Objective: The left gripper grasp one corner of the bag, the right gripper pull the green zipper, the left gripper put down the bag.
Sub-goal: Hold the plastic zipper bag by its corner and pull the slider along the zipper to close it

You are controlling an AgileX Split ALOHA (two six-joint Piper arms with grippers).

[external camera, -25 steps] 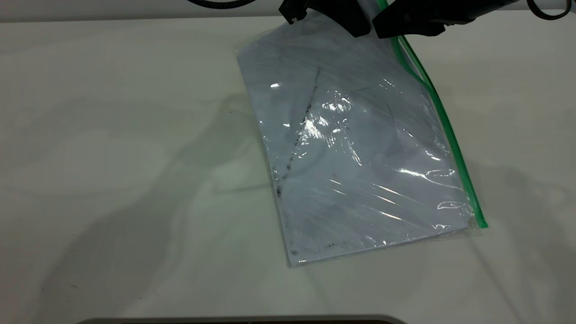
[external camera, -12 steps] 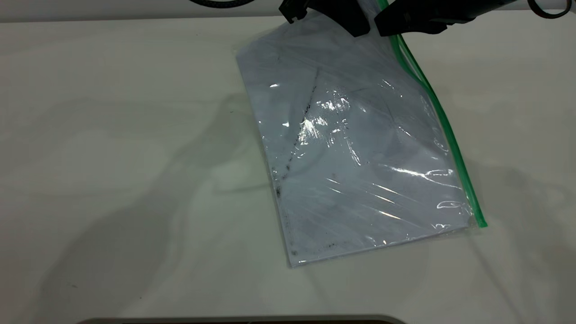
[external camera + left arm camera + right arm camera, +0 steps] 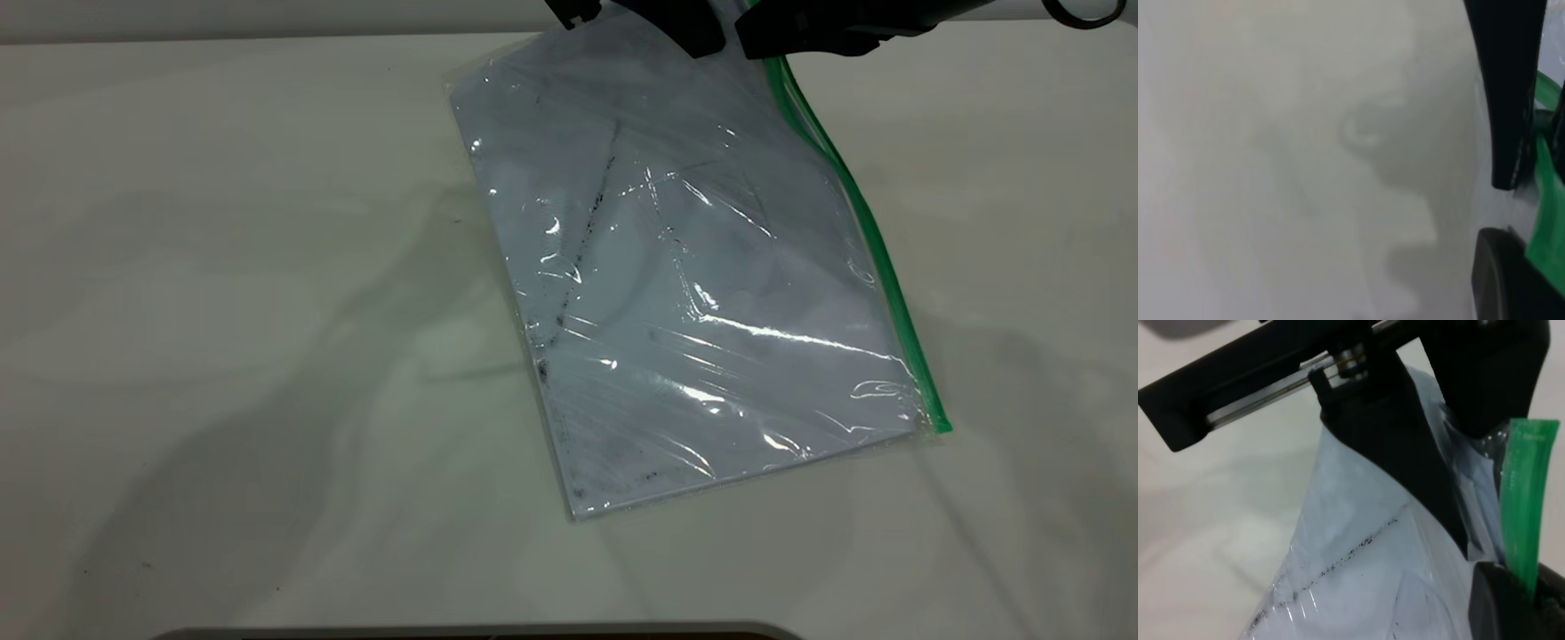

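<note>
Clear plastic makes up the bag, which hangs tilted with its far corner lifted and its near edge resting on the white table. White paper shows through it, crossed by a dark smudgy streak. At the far edge of the exterior view, the left gripper is closed on that raised far corner, so the first step of the task looks done. Just to its right, the right gripper sits at the far end of the green zipper, which runs down the bag's right edge to the near right corner. From the right wrist view, the green strip stands up into the dark body of that claw, and its fingers seem to pinch the strip or its slider, though the exact contact is hidden. The slider tab itself cannot be made out. I judge the pull is only starting or about to start: the whole length of the zipper lies ahead of the right claw. Left to do are the pull along the green edge and then lowering the bag back flat.
</note>
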